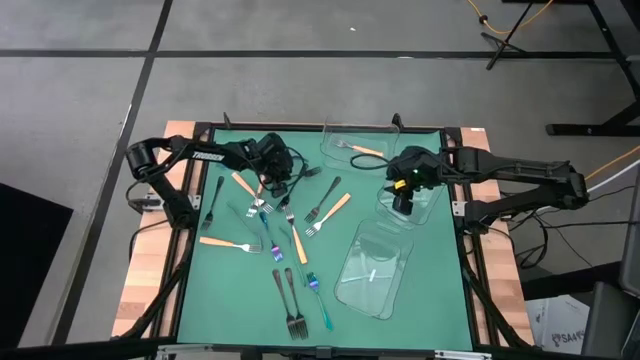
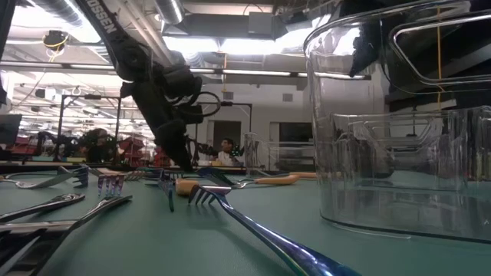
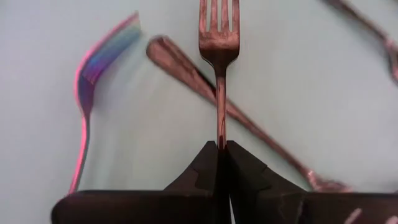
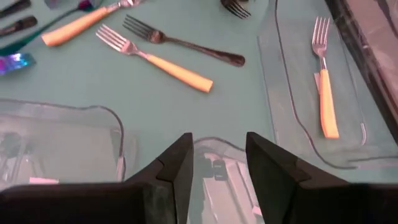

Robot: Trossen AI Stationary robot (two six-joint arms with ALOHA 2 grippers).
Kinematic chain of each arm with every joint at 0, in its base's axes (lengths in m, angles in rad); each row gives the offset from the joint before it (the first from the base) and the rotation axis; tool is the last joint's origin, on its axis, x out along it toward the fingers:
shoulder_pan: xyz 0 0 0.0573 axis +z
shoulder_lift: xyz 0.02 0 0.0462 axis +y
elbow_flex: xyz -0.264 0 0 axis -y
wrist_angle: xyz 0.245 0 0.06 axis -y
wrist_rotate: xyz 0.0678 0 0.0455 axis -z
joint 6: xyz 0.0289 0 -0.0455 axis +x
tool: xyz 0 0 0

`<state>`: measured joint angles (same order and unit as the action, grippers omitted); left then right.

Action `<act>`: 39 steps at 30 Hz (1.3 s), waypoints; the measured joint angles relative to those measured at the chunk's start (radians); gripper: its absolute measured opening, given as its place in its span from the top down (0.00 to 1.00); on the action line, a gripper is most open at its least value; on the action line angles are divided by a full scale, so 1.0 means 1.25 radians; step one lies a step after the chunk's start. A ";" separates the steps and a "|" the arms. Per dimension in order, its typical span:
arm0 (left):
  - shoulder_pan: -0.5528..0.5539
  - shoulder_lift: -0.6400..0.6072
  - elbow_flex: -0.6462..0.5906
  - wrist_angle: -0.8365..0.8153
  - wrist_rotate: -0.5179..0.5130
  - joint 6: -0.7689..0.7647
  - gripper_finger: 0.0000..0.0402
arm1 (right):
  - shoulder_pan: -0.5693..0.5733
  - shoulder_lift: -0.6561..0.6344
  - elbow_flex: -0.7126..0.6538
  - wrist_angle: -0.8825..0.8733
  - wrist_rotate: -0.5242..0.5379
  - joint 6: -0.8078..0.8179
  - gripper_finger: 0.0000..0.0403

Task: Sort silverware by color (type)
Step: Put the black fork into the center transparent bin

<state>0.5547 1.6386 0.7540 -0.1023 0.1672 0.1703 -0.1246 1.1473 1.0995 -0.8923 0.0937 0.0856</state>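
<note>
Left wrist view: left gripper pinching a dark fork by the handle, above the green mat among scattered forks. Better to lift straight and slowly, away from the iridescent fork. Right wrist view only: right gripper spread over a clear tray, an orange-handled fork inside another tray.

You see even overhead light and soft shadows on the table; ceiling lamps glare, and the nearest fork blurs.
</note>
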 joint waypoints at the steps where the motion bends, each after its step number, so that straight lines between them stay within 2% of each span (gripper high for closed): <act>1: -0.005 -0.005 0.000 0.001 0.001 -0.010 0.97 | 0.000 0.000 0.000 0.009 0.000 0.000 0.66; 14: -0.095 -0.103 0.001 0.033 -0.005 -0.160 0.97 | 0.000 0.000 0.000 0.128 0.001 0.000 0.66; 19: -0.135 -0.147 0.002 0.095 -0.045 -0.202 0.97 | 0.000 0.000 0.000 0.174 0.024 0.009 0.66; 25: -0.172 -0.166 0.002 0.270 -0.133 -0.241 0.97 | 0.000 0.001 0.000 0.251 0.079 0.056 0.66; 32: -0.204 -0.166 0.002 0.476 -0.223 -0.240 0.97 | 0.000 0.023 0.000 0.391 0.105 0.061 0.66; 39: -0.230 -0.166 0.002 0.632 -0.248 -0.236 0.97 | 0.000 0.101 0.001 0.592 0.105 0.054 0.66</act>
<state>0.2675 1.4311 0.7567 0.6871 -0.1432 -0.1252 -0.1246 1.2732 1.1004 -0.1517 0.2253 0.1536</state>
